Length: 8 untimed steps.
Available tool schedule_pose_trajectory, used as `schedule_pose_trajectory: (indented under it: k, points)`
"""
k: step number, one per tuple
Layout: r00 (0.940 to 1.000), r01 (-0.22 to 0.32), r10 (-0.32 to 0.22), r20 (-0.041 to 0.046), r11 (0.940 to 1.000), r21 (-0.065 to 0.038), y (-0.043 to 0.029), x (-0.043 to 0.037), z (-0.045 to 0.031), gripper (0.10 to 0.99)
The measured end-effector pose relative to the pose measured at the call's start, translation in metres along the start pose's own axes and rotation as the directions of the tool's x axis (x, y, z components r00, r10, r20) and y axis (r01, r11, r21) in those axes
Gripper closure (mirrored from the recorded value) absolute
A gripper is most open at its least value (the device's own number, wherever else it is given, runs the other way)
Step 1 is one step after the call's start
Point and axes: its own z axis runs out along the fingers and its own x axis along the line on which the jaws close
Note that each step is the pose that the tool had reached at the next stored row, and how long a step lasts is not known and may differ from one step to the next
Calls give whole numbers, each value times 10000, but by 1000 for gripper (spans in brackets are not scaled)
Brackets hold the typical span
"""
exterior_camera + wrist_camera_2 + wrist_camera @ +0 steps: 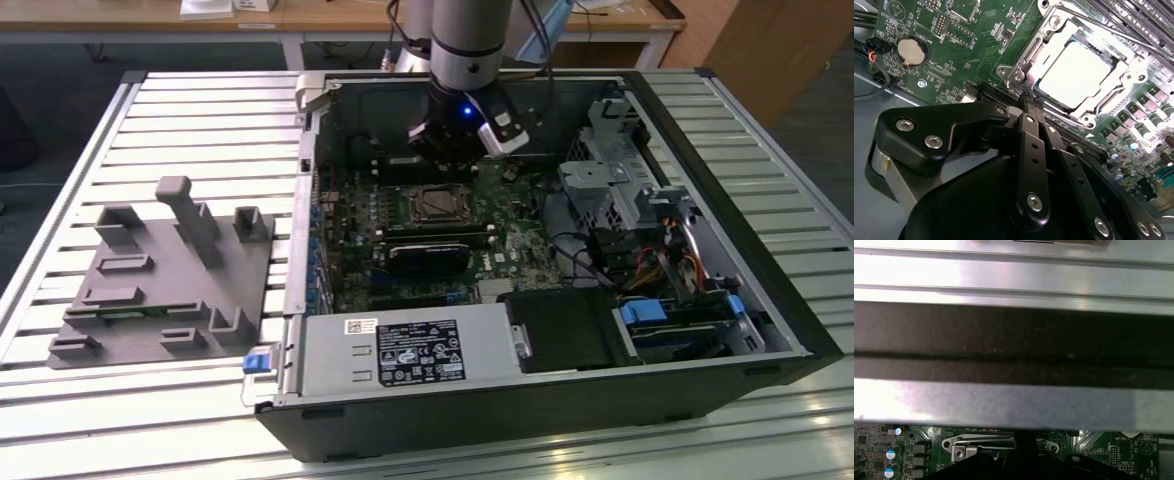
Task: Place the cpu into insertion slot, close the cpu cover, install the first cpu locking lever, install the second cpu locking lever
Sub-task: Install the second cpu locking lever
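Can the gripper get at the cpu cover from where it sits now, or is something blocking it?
Probably yes. In the second wrist view the gripper has its closed fingertips right at the edge of the cpu cover, with nothing between them; the cover lies flat around the cpu.

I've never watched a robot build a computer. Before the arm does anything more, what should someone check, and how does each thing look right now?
1. Silvery-grey square cpu seated in the insertion slot: ok, it lies flat inside.
2. Thin silver metal cpu cover closed over the chip: ok, the frame sits around it.
3. Locking levers latched: cannot tell.
4. Black gripper near the work: ok, its fingers are together, tips beside the cover's corner.
5. Gripper holding nothing: ok.
6. Green circuit board around the socket free of loose parts: ok in the second wrist view.
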Motion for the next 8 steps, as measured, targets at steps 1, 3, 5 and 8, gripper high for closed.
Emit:
schedule_pose_trajectory:
  k: [1, 3, 5, 8]
  points:
    - [10000, 0, 0, 0, 10000, -1, -2, -1, 0, 980]
    - [10000, 1, -1, -1, 10000, 2, -7, -1, -1, 980]
    - [10000, 1, -1, -1, 10000, 3, -15, -1, -2, 980]
    - [10000, 1, -1, -1, 10000, 2, -29, 0, -3, 980]
